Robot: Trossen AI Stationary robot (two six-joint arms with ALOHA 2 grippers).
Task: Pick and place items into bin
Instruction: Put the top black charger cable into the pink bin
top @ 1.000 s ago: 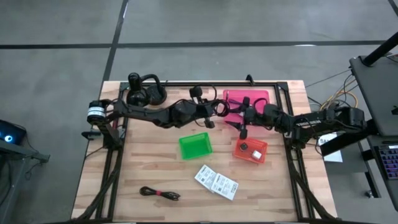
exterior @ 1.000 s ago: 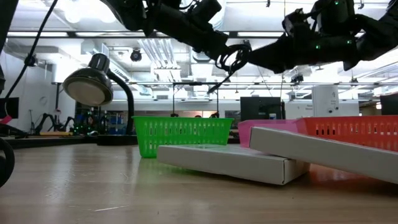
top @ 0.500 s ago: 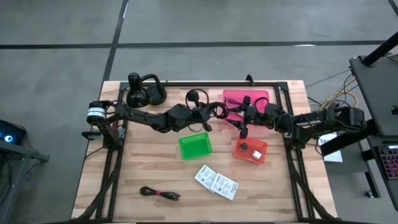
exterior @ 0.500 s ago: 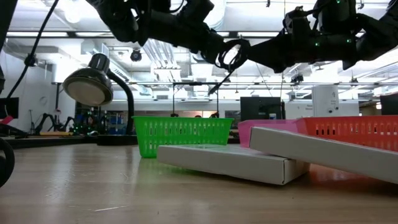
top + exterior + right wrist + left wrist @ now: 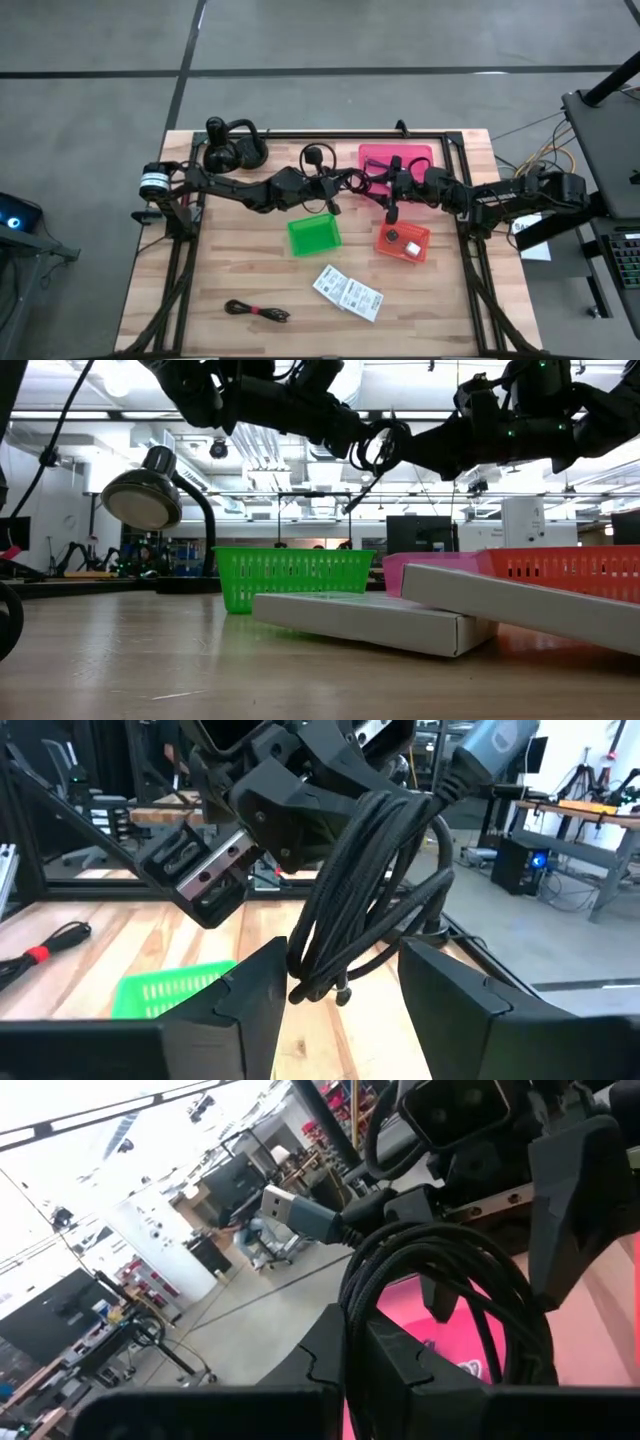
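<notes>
A coiled black cable with a grey plug hangs in the air over the gap between the green bin and the pink bin. My left gripper is shut on it. My right gripper faces it from the table's right side, open, with one finger on each side of the coil's lower end and a gap to each. White packets and a black-red cable lie on the near part of the table. My left gripper pinches the bundled strands of the coil near its upper part between its two fingers. The fingers come level from the table's left side. The coil is lifted clear of the table and hangs below the hold, its plug end sticking out above.
An orange bin with small pieces in it stands near the right arm. A black desk lamp stands at the far left. A black frame runs along the table's edges. Bare wood lies around the black-red cable at the near left.
My left gripper has tipped and carried the coiled cable a little toward my right gripper. The coil has stayed lifted clear of the table.
</notes>
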